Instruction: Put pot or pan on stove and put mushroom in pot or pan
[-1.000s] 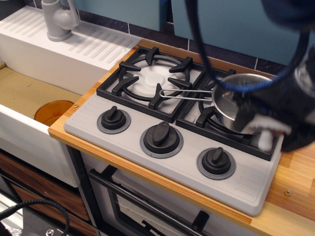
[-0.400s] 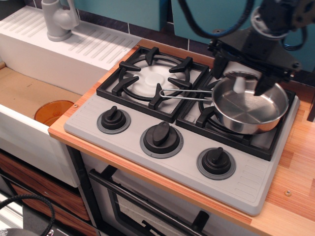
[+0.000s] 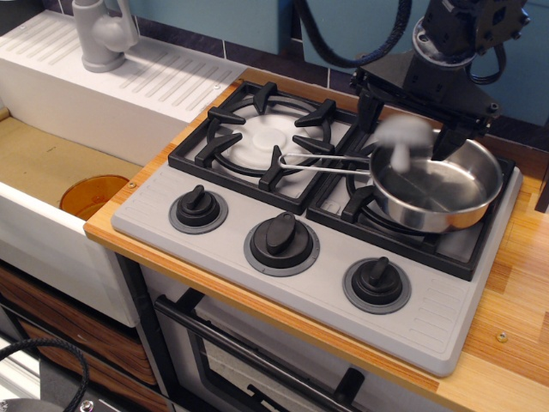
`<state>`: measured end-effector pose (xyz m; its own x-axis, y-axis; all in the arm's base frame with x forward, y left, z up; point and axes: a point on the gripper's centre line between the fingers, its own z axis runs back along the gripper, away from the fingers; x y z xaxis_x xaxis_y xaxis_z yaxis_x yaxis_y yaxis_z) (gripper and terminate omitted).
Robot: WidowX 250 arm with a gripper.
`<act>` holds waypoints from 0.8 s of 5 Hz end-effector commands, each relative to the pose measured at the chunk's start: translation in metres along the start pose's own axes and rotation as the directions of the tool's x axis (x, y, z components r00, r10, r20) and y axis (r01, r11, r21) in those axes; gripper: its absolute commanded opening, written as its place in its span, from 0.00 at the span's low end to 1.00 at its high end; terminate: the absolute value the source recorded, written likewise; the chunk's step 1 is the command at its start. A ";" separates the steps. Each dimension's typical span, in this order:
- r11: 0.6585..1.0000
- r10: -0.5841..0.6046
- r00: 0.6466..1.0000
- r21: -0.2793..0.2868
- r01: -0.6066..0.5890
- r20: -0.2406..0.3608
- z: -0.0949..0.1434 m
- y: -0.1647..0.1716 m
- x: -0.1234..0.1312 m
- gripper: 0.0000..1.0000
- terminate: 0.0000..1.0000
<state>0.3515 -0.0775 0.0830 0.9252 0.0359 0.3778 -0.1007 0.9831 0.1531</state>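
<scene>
The round shiny stainless-steel saucepan [image 3: 436,190] sits on the grey toy cooktop's [image 3: 283,206] right burner (1 of 2); the black gripper [image 3: 407,137], jaws spread, hangs above it with the blurred white mushroom [image 3: 401,136] between them, apparently dropping in, so withdrawal should follow.

A saucepan [image 3: 436,196] is sitting on the stove's [image 3: 292,215] right burner, its handle reaching left; a mushroom [image 3: 400,137] is hanging just above it, below the claw [image 3: 403,129].
</scene>
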 end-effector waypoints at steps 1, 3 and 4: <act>1.000 0.015 1.000 0.013 -0.015 0.005 0.026 -0.008 0.008 1.00 0.00; 0.998 -0.033 0.999 -0.054 0.034 0.021 0.030 0.021 0.014 1.00 0.00; 0.993 -0.059 0.997 -0.101 0.063 0.042 0.023 0.047 0.020 1.00 0.00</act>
<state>0.3507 -0.0303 0.0958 0.9396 -0.0252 0.3412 -0.0048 0.9962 0.0868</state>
